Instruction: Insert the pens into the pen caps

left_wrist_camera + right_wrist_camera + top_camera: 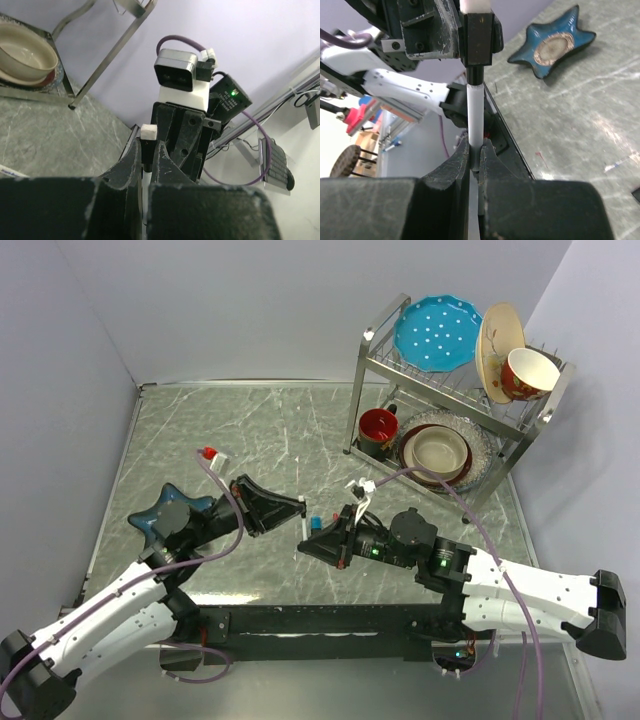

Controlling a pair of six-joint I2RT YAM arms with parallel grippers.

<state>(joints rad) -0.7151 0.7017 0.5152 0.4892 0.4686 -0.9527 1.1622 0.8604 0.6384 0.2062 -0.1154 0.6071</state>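
A thin white-barrelled pen [475,112] stands between the two grippers, which meet over the middle of the table. My right gripper [475,145] is shut on its white barrel. Higher up, a black pen cap [479,40] sits on the pen, with a white stub above it. My left gripper [148,147] is shut on that black cap [148,150]. From above, the left gripper [300,506] and right gripper [308,543] are tip to tip. A small blue piece [316,524] shows beside them. A red-tipped white piece [209,453] is fixed to the left arm's wrist.
A blue star-shaped dish [165,515] lies by the left arm. A metal dish rack [450,390] with plates, bowls and a red mug stands at the back right. A thin pen-like streak [620,162] lies on the marble table [270,430].
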